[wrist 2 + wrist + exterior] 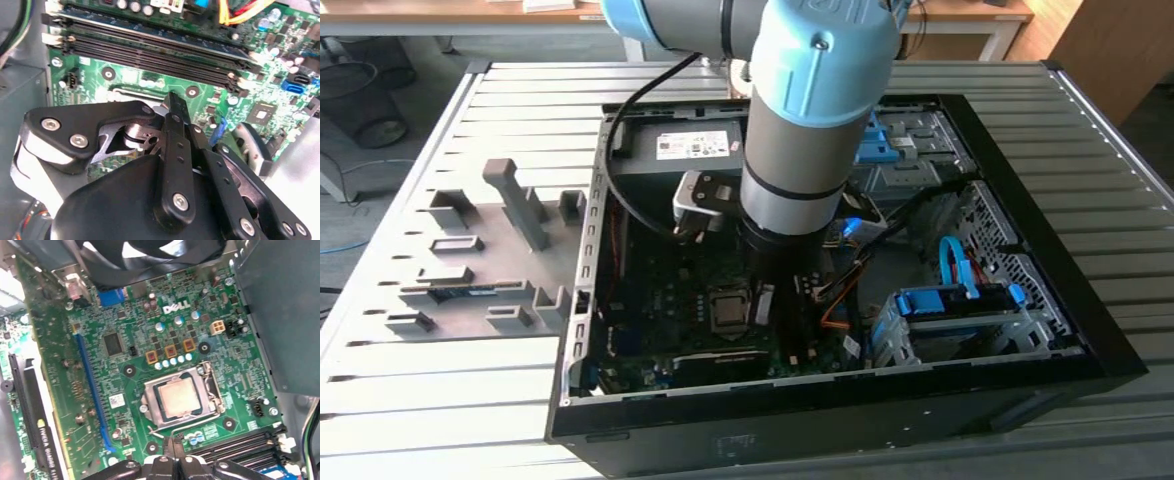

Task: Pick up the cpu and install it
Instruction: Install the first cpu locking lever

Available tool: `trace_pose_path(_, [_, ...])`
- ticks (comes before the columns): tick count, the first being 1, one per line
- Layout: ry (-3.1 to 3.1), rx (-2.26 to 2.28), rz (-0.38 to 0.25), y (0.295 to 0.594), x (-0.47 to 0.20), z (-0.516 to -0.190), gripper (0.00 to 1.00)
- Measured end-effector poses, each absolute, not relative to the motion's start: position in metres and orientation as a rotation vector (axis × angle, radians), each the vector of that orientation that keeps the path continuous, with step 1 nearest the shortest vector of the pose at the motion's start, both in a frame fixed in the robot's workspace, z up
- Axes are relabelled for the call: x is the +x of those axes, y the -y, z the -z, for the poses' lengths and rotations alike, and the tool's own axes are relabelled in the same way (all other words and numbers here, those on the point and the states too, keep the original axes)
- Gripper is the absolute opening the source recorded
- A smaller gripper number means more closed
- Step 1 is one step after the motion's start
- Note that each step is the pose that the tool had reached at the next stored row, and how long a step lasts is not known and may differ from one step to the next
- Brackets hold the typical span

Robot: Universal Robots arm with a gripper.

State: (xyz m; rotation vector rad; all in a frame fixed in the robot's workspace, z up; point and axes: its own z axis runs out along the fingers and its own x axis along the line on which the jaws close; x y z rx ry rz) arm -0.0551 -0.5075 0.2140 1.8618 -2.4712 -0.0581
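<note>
The cpu (176, 399) is a flat square chip with a dull metallic face. It lies inside the metal-framed socket (210, 390) on the green motherboard (135, 325). In the first wrist view my gripper (173, 444) hovers just beside the socket's edge, on the side of the memory slots, and its fingertips are together with nothing between them. The second wrist view shows the black fingers (175, 145) meeting at the gripper (171, 100) above the board. In the exterior view the arm reaches down into the open computer case, close to the socket (727, 310).
A grey power supply box with a white label (680, 150) sits at the back of the case. Memory slots (150, 47) run beside the socket. A fan (150, 255), orange cables (834, 300) and a blue drive bay (947, 305) crowd the case. A grey fixture tray (480, 260) lies outside it.
</note>
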Motion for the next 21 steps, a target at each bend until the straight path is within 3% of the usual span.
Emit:
trace_pose_path(10, [2.453, 1.846, 0.006, 0.487, -0.066, -0.214, 0.10])
trace_pose_path(21, [2.458, 1.849, -0.006, 0.486, -0.077, -0.229, 0.10])
